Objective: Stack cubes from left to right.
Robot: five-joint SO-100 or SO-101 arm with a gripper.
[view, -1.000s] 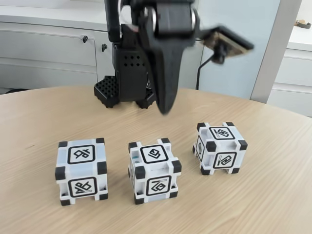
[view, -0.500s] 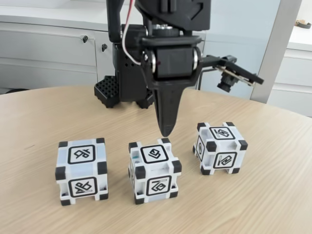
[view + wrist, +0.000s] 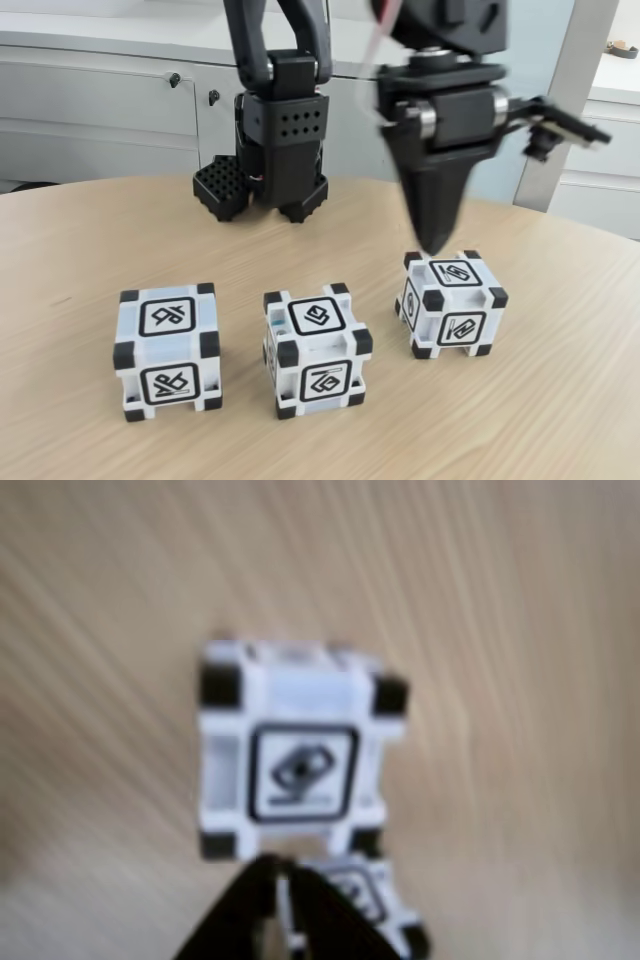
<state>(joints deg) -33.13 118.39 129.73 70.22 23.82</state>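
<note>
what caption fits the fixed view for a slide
Gripper poised just above the right cube, with the left cube and middle cube lined up unstacked on the table.

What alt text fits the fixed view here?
A black gripper hangs just above the right cube, jaws looking shut. The middle cube and left cube sit apart in a row on the wooden table.

end effector (image 3: pixel 280 895): blurred, cut by bottom edge | cube (image 3: pixel 295 750): soft focus
</note>
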